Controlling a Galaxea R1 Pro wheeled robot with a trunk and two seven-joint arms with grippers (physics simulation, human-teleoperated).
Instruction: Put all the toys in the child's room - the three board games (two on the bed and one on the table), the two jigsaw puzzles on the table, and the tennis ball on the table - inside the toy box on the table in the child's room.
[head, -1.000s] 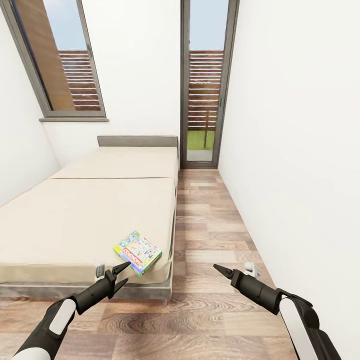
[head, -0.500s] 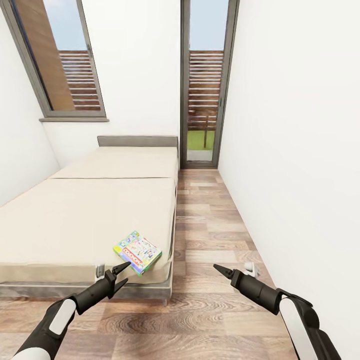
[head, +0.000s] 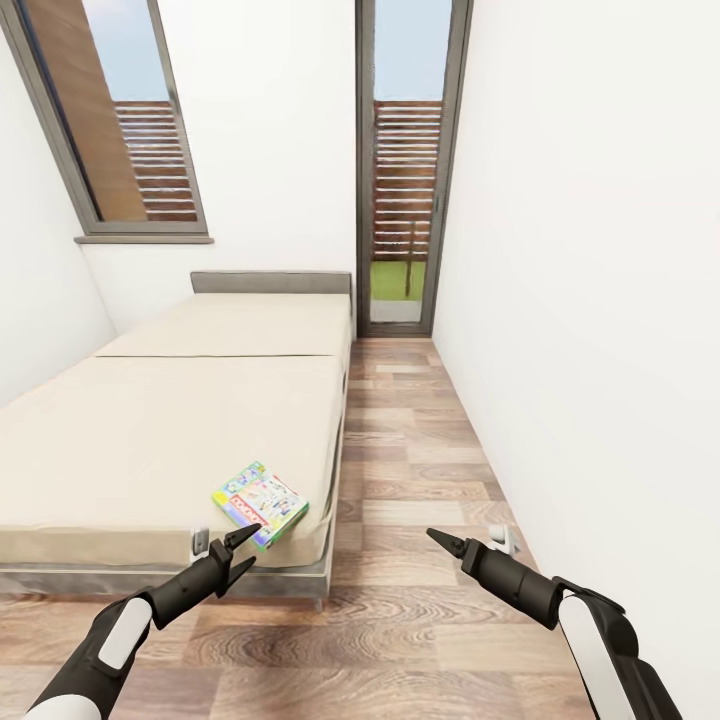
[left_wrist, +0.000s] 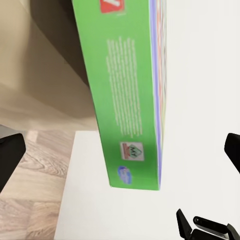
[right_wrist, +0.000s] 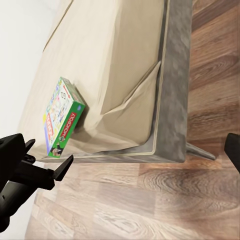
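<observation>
The left tool (head: 243, 548) has its two tips spread apart and holds nothing. Just past it, one flat board game (head: 259, 502) lies near the front right corner of the bed (head: 150, 440); its cover is bright with little pictures, its side green. The right tool (head: 441, 543) hangs over the wood floor (head: 420, 450), nothing held, tips looking together.

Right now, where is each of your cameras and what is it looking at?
Head view: from my head, looking down at the bed, the board game, both grippers: left gripper, right gripper.
Left wrist view: along my fingers, at the game's green edge.
Right wrist view: at the bed's corner and game; my left gripper shows.
All three share the game.
</observation>
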